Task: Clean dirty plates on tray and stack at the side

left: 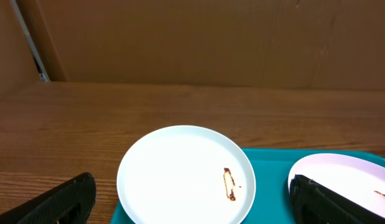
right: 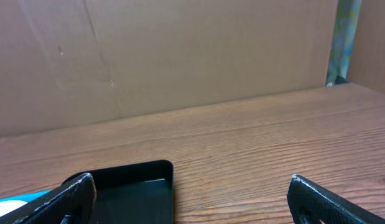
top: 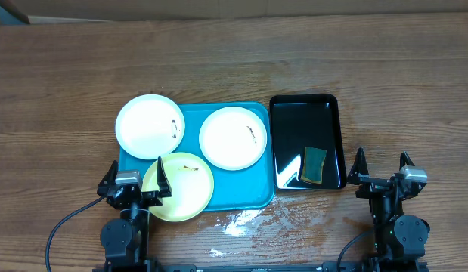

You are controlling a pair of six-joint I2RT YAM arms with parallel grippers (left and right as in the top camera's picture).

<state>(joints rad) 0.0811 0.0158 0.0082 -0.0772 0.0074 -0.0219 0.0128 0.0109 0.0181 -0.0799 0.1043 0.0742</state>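
Three dirty plates lie on the teal tray (top: 260, 193): a white plate (top: 150, 125) at its left with a brown smear (left: 229, 185), a white plate (top: 233, 137) at its right, and a yellow plate (top: 187, 189) at the front. A green sponge (top: 314, 165) rests in the black tray (top: 307, 106). My left gripper (top: 134, 180) stands open at the tray's front left corner, partly over the yellow plate. My right gripper (top: 383, 171) is open, right of the black tray, holding nothing. In the left wrist view the left white plate (left: 185, 174) lies between the fingers (left: 58, 202).
Water glistens on the wood (top: 241, 221) just in front of the teal tray. A cardboard wall (right: 180, 50) stands behind the table. Bare wooden table (top: 415, 91) stretches right of the black tray (right: 131, 193) and behind both trays.
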